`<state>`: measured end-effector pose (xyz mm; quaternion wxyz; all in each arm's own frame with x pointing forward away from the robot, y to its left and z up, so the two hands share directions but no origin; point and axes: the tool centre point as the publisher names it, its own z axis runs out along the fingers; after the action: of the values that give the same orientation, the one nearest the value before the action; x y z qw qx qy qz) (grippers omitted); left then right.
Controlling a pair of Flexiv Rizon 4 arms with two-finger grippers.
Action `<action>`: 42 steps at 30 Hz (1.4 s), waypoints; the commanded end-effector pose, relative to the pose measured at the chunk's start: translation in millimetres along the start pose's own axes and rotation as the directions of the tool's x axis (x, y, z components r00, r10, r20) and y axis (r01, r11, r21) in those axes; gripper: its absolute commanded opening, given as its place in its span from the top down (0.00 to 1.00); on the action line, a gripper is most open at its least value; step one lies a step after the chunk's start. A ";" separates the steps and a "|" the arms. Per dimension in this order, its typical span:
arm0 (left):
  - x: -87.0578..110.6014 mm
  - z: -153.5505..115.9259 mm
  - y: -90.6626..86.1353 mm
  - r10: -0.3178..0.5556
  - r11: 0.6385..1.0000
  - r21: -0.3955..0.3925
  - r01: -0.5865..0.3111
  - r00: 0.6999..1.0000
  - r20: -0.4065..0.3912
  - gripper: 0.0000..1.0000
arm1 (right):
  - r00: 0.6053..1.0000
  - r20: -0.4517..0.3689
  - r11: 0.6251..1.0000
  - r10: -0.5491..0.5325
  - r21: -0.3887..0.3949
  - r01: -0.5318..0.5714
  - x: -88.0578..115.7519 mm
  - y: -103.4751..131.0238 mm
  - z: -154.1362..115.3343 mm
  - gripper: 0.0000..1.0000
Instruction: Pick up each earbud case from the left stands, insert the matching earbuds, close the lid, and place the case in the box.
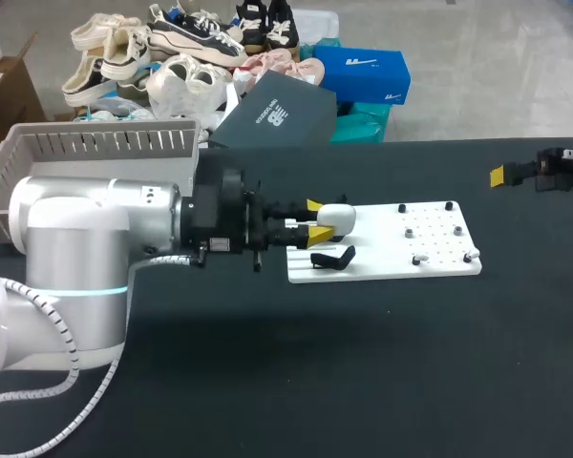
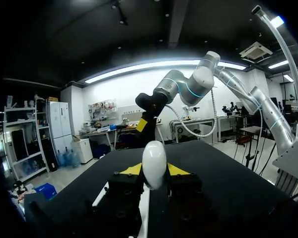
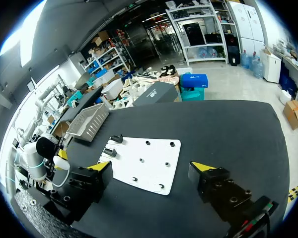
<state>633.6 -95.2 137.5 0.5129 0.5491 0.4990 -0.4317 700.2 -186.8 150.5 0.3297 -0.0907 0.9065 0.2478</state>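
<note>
Head view, items by size. Black table point(image 1: 363, 382) carries everything. Left arm point(image 1: 86, 248) enters from the left edge and lies level across the middle left, so its fingers meet the stands from the side. Grey slatted box point(image 1: 95, 143) sits at upper left, behind this arm, probably placed there for an easy final drop. White board point(image 1: 392, 262) lies at centre right.

Right gripper point(image 3: 151, 167) hangs near the right edge, well clear of the board. Its fingers are spread wide and hold nothing, which suits earbud handling later.

Left gripper point(image 1: 317, 219) clamps the white earbud case point(image 2: 154, 163) from two sides, at the board's left end. An empty black stand point(image 1: 332, 258) lies just below it. Small pieces point(image 1: 417, 260) dot the board's right half. They are too small to identify.
</note>
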 end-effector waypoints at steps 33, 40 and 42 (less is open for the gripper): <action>16.2 37.2 12.6 0.000 1.000 0.004 0.000 0.999 0.051 1.00 | 0.994 -0.025 0.994 -0.105 0.007 0.105 43.5 22.5 -27.8 0.00; 18.2 45.6 13.1 -0.049 0.998 0.043 0.046 0.996 0.078 1.00 | 0.979 -0.016 0.978 -0.205 -0.037 0.205 73.9 52.4 -44.2 0.00; 19.1 45.8 13.6 -0.057 0.997 0.047 0.054 0.995 0.079 1.00 | 0.976 -0.015 0.975 -0.217 -0.044 0.216 79.1 59.5 -46.0 0.00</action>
<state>644.6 -136.9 119.3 0.5146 0.5233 0.4902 -0.4701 618.9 -159.1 145.0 0.3348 -0.2040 0.8875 0.2421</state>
